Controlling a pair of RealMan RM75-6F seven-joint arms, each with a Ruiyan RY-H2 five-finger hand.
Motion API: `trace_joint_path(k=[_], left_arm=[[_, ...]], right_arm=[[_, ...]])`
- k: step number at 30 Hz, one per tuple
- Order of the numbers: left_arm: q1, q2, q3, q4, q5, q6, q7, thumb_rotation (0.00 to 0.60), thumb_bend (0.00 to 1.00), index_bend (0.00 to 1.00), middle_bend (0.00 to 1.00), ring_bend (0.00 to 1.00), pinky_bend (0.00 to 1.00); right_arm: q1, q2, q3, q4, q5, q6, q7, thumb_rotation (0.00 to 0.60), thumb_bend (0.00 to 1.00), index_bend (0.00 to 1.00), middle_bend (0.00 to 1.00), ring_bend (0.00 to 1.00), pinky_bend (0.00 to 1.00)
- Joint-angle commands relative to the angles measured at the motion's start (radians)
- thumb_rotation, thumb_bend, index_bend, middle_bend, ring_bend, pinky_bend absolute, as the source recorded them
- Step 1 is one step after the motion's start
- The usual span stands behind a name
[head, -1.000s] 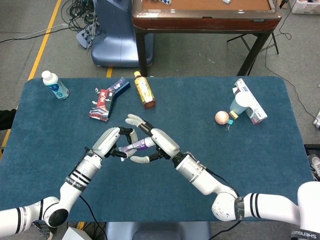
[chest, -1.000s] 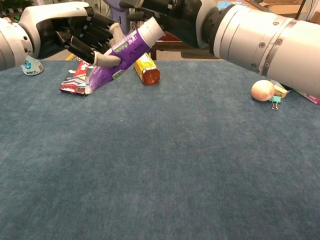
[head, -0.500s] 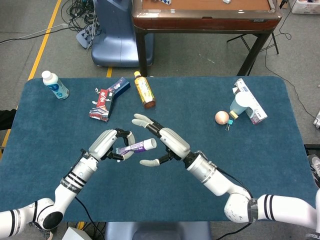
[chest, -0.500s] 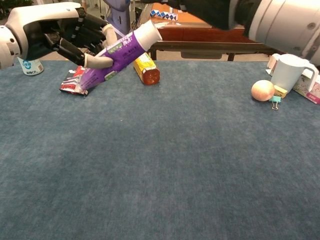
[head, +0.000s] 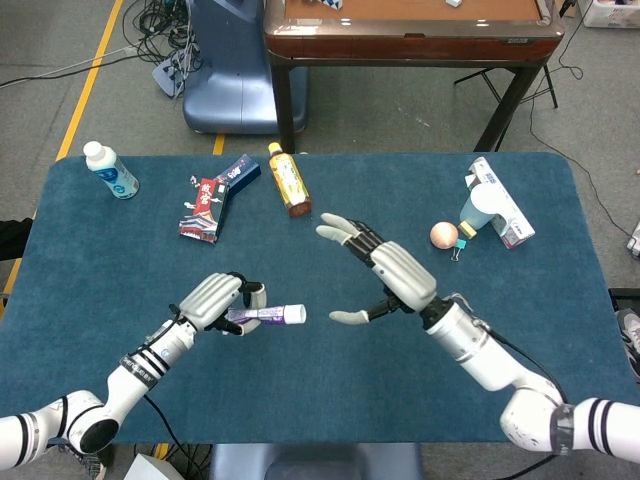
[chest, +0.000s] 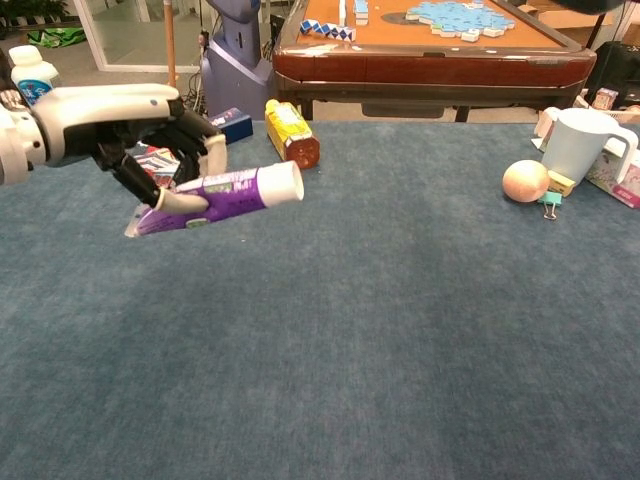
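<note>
My left hand (head: 215, 300) (chest: 130, 125) grips a purple tube with a white cap (head: 268, 315) (chest: 222, 194), holding it nearly level above the blue table (head: 120, 250), cap pointing right. My right hand (head: 385, 275) hovers to the right of the tube with fingers spread and nothing in it. In the chest view the right hand is out of frame.
At the back lie a white bottle (head: 110, 170), a red snack packet (head: 205, 208), a blue box (head: 240, 172) and a yellow bottle (head: 288, 180) (chest: 290, 132). At the right are a peach-coloured ball (head: 443, 235) (chest: 526, 181), a binder clip (chest: 550, 205), a white cup (chest: 578, 145) and a carton (head: 505, 205).
My right hand has let go of the tube and drawn back to the right. The left hand kept the tube and lowered it toward me, tilting it level.
</note>
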Motion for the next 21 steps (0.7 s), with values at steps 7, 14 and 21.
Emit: trace_joint_path(k=[7,14,21], left_arm=[[-0.026,-0.101,0.095,0.194,0.009,-0.047,0.210,0.600,0.44,0.54,0.67,0.48,0.28],[-0.028,-0.146,0.102,0.262,-0.043,-0.068,0.271,0.600,0.44,0.45,0.64,0.42,0.28],[-0.022,-0.127,0.098,0.241,-0.089,-0.056,0.335,0.600,0.44,0.19,0.42,0.26,0.28]], right_arm=[[-0.112,0.108,-0.100,0.037,-0.015,0.049,-0.082,0.307,0.15,0.00,0.00,0.00,0.00],[-0.152,0.130,-0.129,0.084,0.003,0.054,-0.068,0.309,0.15,0.00,0.00,0.00,0.00],[-0.171,0.141,-0.136,0.112,0.001,0.066,-0.063,0.307,0.15,0.00,0.00,0.00,0.00]])
